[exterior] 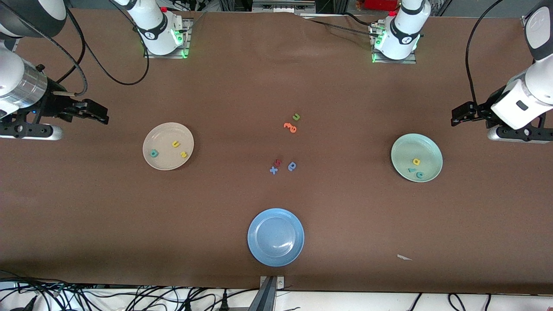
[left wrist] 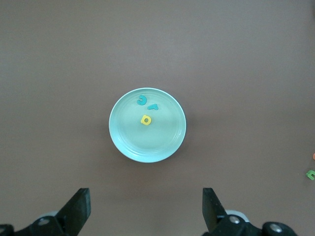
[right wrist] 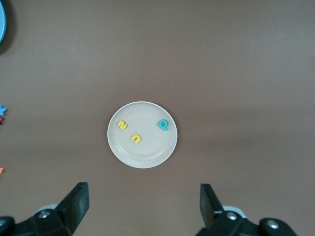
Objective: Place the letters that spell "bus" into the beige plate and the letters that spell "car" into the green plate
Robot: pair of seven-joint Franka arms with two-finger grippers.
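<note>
The beige plate (exterior: 162, 134) (right wrist: 147, 155) holds a teal "b" (exterior: 154, 152) (right wrist: 163, 125), a yellow "u" (exterior: 175, 144) (right wrist: 136, 139) and a yellow "s" (exterior: 183, 154) (right wrist: 122, 125). In the green plate (exterior: 410, 144) (left wrist: 147, 145) lie a yellow "a" (exterior: 416, 162) (left wrist: 145, 119), a teal "r" (exterior: 411, 170) (left wrist: 153, 106) and a teal "c" (exterior: 419, 175) (left wrist: 142, 100). My right gripper (exterior: 97, 113) (right wrist: 143, 201) hangs open and empty, high over the table beside the beige plate. My left gripper (exterior: 459, 115) (left wrist: 146, 206) hangs open and empty beside the green plate.
A blue plate (exterior: 275, 236) sits nearest the front camera, mid-table. Loose letters lie in the middle: a green "u" (exterior: 296, 116), orange letters (exterior: 290, 127), a blue "x" (exterior: 273, 170), a dark red letter (exterior: 278, 162) and a blue rounded letter (exterior: 292, 166). A white scrap (exterior: 404, 257) lies near the front edge.
</note>
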